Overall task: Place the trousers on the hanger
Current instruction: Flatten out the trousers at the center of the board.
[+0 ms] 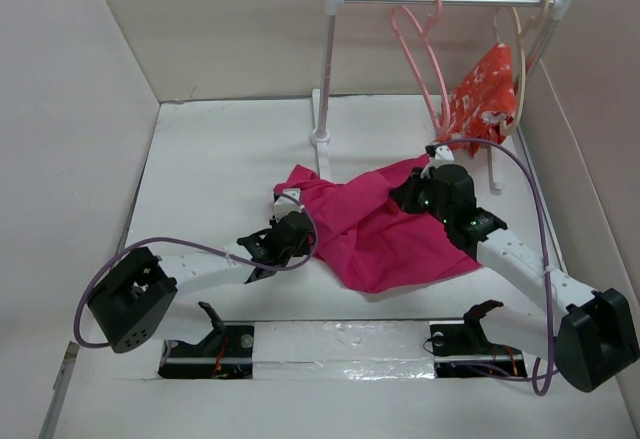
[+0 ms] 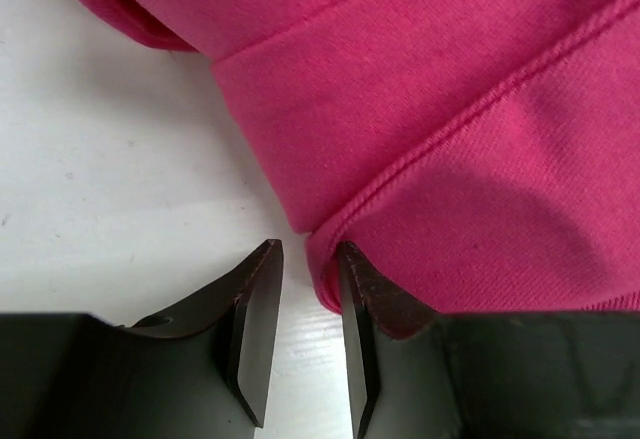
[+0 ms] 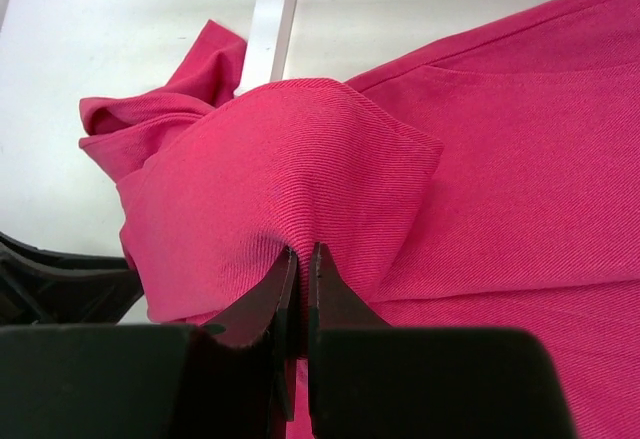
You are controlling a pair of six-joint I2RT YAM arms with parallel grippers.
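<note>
The left arm's fingers [image 2: 255,309] stand slightly parted, with a narrow strip of white surface [image 1: 200,159] showing between them. They clamp nothing. The hemmed corner of the magenta-pink trousers [image 2: 450,139] lies right at the gap, its edge against the inner face of one finger, and the rest of the cloth spreads up and away from that side. On the other side of the fingers the surface is bare.

The right arm's fingers [image 3: 335,309] are clenched on a fold of the trousers. The pinched cloth rises into a rounded hump just beyond the tips. More fabric lies flat to one side of the hump and in a crumpled bunch on the other.

From above, the trousers lie in a loose heap at the middle of the surface, between the two arms. The left fingers are at the heap's left edge and the right fingers on its far right part.

The far edge of the heap lies just beside the foot of a white clothes rack [image 1: 325,69]. The salmon-pink hanger [image 1: 420,64] hangs by its hook from the rack's rail, well apart from the trousers. Further right on the rail, a cream hanger [image 1: 517,49] carries an orange-red flowered garment [image 1: 485,89].

Pale walls close in the surface on the left, right and far sides. Open room lies to the left of the heap and along the near edge.
</note>
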